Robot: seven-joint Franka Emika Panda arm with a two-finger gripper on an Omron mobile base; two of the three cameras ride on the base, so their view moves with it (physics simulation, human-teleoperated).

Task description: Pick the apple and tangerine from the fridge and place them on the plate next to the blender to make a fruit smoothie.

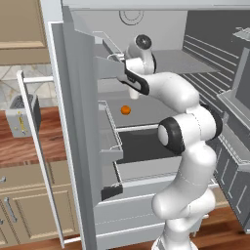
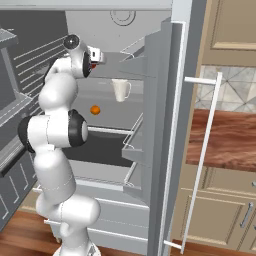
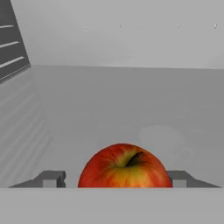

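Red-yellow apple (image 3: 124,167); orange tangerine (image 1: 126,110); white mug (image 2: 120,90)

The apple (image 3: 124,167) has glossy red-yellow skin; the fridge (image 1: 78,146) looks matt grey metal; the cabinets (image 2: 225,215) look smooth beige wood.

To your left you see beige wooden cabinets (image 1: 22,215) with bar handles under a reddish-brown wooden bench (image 1: 19,141), where a boxy silver toaster (image 1: 22,114) stands. A patterned tile backsplash (image 2: 235,90) lines the wall above the bench, with an upper cabinet (image 2: 235,30) over it. The floor (image 2: 20,235) is reddish-brown wood.
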